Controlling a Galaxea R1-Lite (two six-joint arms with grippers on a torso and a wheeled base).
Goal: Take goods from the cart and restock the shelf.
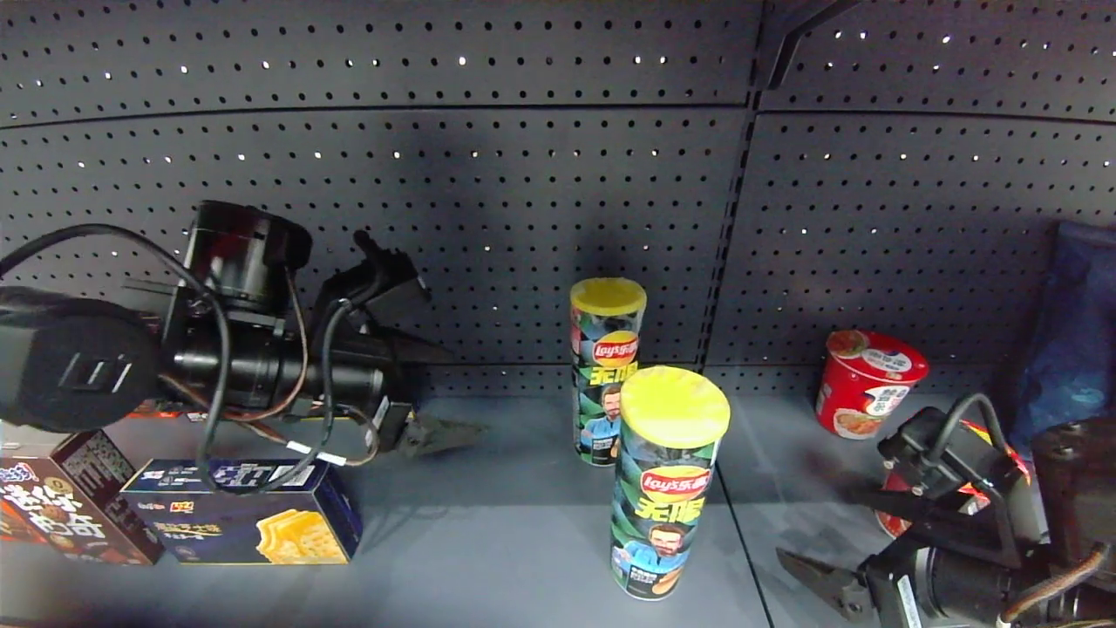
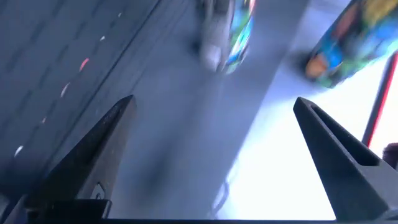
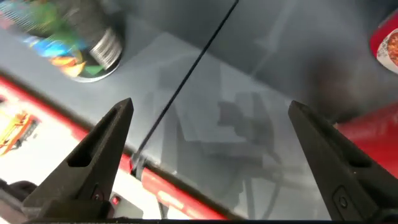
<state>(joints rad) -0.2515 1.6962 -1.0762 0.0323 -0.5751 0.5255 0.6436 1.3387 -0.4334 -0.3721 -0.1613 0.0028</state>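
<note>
- On the grey shelf (image 1: pixel 488 523) stand two chip cans, the near can (image 1: pixel 670 484) close to the front edge and the far can (image 1: pixel 608 371) just behind it by the back wall
- Both cans stand straight up, long way top to bottom, with their yellow lids on top
- The left gripper (image 2: pixel 212 101) hangs over the shelf to the left of the cans, spread wide with nothing in it
- The right gripper (image 3: pixel 210 104) sits low at the near right, also spread wide and holding nothing
- I think both arms now need to go to the cart for more goods
- Pull back slowly and stay clear of the near can, because it is tall and thin and could tip
- Watch the red cup (image 1: pixel 865 382) at the far right and the blue box (image 1: pixel 253 515) at the near left too
</note>
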